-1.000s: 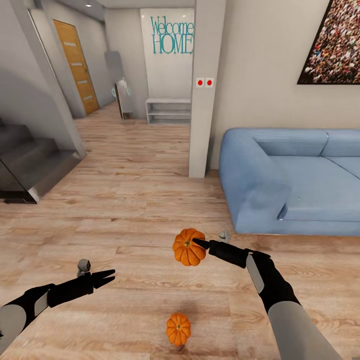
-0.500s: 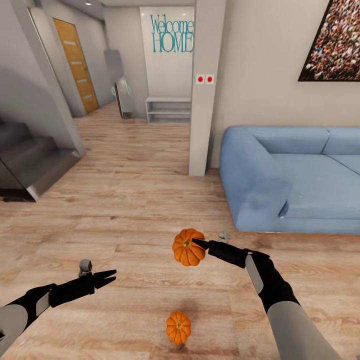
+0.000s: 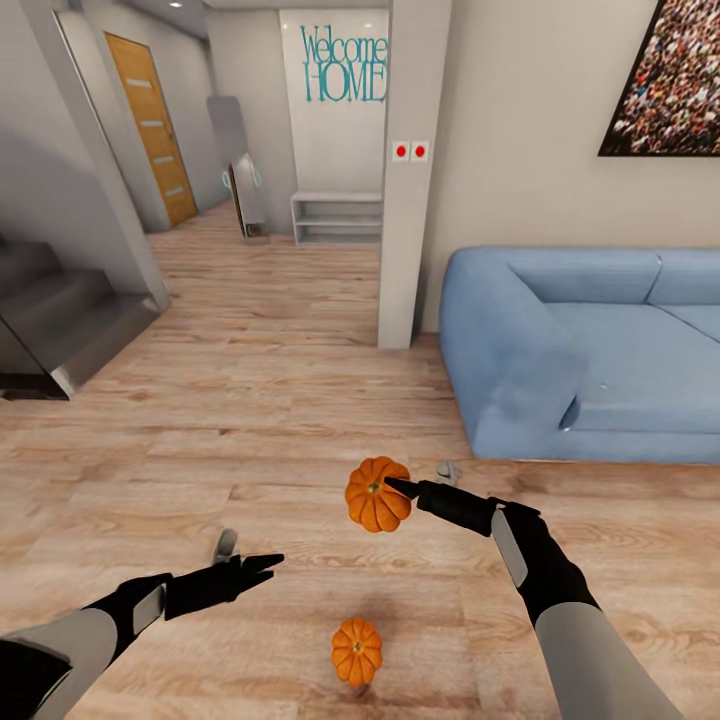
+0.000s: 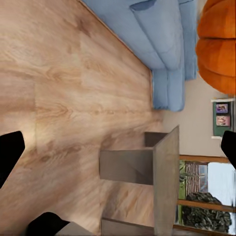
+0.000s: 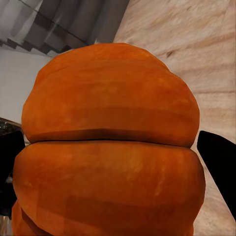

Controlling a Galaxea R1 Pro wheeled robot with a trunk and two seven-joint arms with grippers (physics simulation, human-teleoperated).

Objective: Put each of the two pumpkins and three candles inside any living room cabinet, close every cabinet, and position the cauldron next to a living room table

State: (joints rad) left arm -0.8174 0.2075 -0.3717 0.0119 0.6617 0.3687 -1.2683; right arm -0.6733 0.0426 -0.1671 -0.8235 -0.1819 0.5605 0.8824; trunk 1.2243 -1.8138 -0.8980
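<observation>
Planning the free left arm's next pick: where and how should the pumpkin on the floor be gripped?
Come straight down on the floor pumpkin with the left pincer and close across its round ribbed body, straddling the stem. It sits upright on open wood floor, so the top is unobstructed and the sides offer the widest hold.

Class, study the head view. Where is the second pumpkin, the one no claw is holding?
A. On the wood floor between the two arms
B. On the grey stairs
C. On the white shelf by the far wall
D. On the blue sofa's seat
A: the free pumpkin sits on the wood floor between the arms, while the right claw holds the other pumpkin above it.
</observation>
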